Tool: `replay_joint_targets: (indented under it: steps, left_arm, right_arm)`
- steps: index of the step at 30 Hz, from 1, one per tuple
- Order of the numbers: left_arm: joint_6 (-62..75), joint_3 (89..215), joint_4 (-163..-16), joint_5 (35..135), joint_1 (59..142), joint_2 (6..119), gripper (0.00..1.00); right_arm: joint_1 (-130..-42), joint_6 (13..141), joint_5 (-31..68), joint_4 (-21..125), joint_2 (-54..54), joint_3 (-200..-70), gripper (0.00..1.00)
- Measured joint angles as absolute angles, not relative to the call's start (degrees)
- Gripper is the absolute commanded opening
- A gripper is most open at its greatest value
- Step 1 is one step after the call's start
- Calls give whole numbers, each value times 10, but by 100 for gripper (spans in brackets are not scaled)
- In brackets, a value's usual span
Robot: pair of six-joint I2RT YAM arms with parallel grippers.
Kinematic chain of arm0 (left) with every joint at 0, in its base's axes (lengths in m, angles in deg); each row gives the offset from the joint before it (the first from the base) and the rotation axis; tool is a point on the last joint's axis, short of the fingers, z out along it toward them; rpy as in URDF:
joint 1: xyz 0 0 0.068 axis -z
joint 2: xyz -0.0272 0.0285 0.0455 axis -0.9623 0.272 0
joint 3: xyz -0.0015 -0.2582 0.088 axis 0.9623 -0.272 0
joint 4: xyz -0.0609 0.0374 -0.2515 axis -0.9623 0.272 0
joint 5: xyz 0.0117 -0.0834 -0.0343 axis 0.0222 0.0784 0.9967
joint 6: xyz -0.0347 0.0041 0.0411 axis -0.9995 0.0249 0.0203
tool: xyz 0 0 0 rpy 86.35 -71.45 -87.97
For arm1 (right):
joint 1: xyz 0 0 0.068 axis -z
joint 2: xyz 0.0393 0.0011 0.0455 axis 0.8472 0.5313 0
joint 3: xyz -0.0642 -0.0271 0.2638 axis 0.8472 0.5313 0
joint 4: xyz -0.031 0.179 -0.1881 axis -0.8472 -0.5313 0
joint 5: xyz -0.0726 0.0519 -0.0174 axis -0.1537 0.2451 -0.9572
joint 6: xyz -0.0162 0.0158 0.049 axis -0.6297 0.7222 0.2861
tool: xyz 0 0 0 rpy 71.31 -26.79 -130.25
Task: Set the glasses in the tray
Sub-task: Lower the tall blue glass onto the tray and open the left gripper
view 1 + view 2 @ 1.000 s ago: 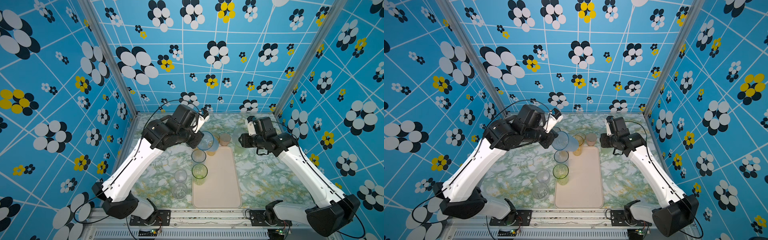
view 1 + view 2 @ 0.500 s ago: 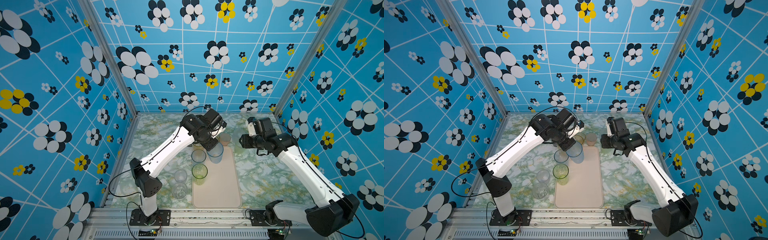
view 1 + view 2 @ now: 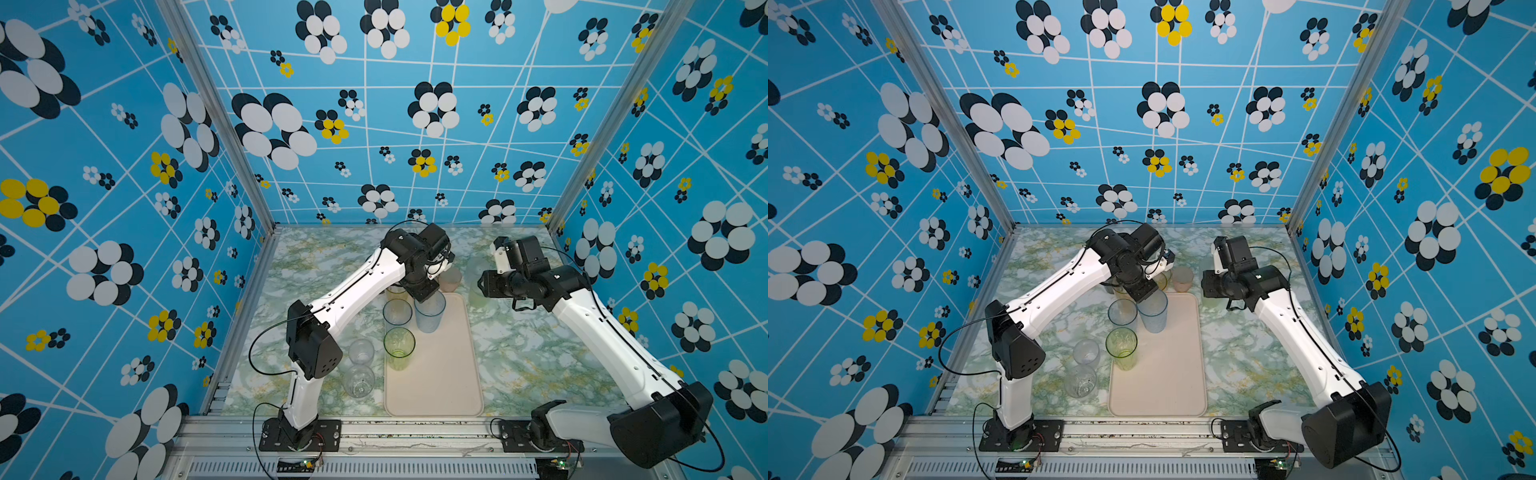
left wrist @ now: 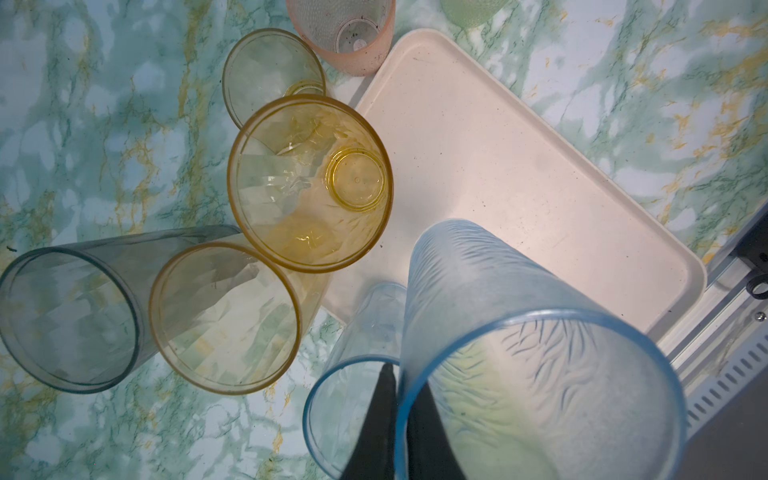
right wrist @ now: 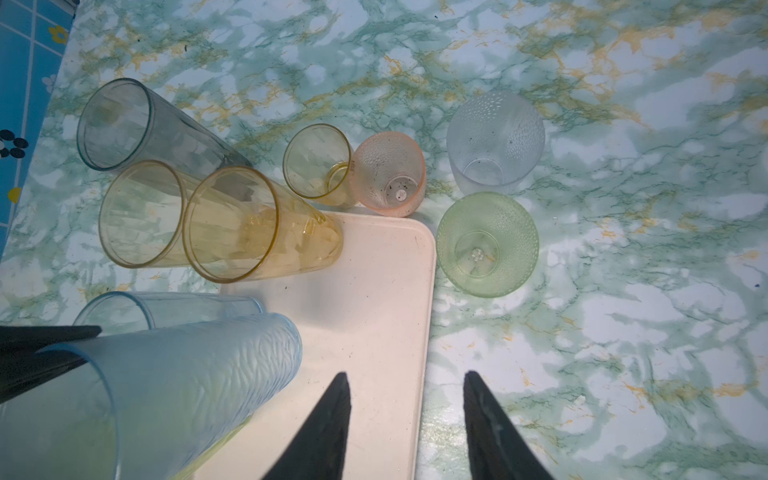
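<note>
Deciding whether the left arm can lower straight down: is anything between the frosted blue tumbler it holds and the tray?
Nothing visible. Bare tray lies below the frosted blue tumbler in the left gripper. A clear blue tumbler stands close beside it at the tray's edge, not underneath.

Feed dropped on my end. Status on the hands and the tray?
Left hand shut on frosted blue tumbler at rim, over far corner of tray. Right hand open, empty. Amber tumbler and clear blue tumbler crowd that corner.

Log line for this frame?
left gripper: shut on frosted blue tumbler rim | tumbler: over tray, far-left corner | right gripper: open, empty
</note>
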State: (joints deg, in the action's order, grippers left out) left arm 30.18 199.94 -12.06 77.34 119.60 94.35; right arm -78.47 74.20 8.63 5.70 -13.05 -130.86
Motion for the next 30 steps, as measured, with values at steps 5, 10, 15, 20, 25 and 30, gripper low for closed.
replay_joint_targets:
  steps: [5, 10, 15, 20, 25, 30]
  left_arm:
    - [304, 1999, -125, 774, 1195, 953, 0]
    - [305, 1995, -138, 773, 1195, 966, 0]
    - [306, 1982, -145, 773, 1195, 975, 0]
    - [307, 1980, -150, 769, 1195, 982, 0]
    - [308, 1976, -157, 766, 1193, 982, 0]
    - [308, 1973, -160, 764, 1192, 988, 0]
  right_arm:
    - [-784, 742, 92, 57, -127, -1307, 47]
    - [-784, 742, 94, 57, -127, -1307, 47]
    - [-784, 742, 94, 57, -127, -1307, 47]
    - [-784, 742, 94, 57, -126, -1307, 47]
    - [-784, 742, 94, 57, -125, -1307, 47]
    - [-784, 742, 94, 57, -124, -1307, 47]
